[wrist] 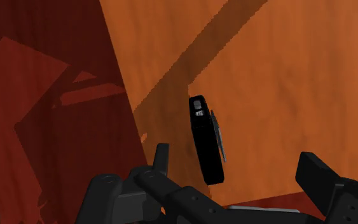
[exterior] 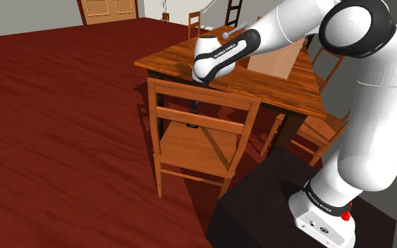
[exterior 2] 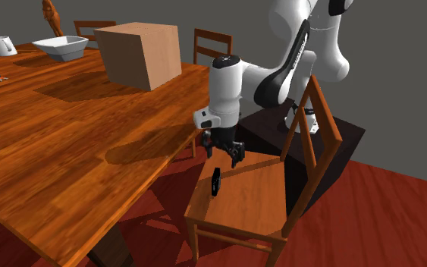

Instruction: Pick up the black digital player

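Gripper (exterior 2: 223, 155) wide open, empty, over black player (exterior 2: 216, 182), nr chair seat (exterior 2: 253, 201) edge, table (exterior 2: 67, 152) edge close by

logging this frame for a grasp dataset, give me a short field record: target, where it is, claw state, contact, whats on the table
target: black digital player
location: on the seat of the wooden chair, near the seat's edge by the table
claw: open, just above the player
contact: none; in the wrist view the player lies between the fingers, which stand apart from it
held: no
on table: brown box, white bowl
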`<action>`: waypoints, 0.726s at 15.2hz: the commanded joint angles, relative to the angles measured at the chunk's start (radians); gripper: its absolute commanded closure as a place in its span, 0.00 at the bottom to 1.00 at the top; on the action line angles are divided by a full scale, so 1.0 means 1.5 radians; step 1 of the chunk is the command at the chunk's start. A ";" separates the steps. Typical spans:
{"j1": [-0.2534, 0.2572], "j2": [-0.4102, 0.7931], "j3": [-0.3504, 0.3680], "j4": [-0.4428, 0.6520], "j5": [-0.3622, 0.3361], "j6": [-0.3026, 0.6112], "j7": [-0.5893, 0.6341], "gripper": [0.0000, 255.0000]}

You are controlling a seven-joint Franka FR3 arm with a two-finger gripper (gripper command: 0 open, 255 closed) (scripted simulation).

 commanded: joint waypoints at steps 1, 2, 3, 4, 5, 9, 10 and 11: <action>0.004 0.052 0.001 0.048 -0.008 0.002 -0.004 0.00; 0.006 0.079 0.001 0.074 -0.011 0.002 -0.007 0.00; 0.008 0.105 0.001 0.100 -0.015 0.002 -0.009 0.00; 0.009 0.111 0.001 0.099 -0.015 0.008 -0.008 0.00; 0.009 0.116 0.001 0.098 -0.016 0.015 -0.008 0.00; 0.009 0.140 0.000 0.096 -0.017 0.040 -0.007 0.00; 0.009 0.146 0.000 0.096 -0.017 0.047 -0.007 0.00; 0.009 0.150 0.000 0.096 -0.017 0.050 -0.007 0.00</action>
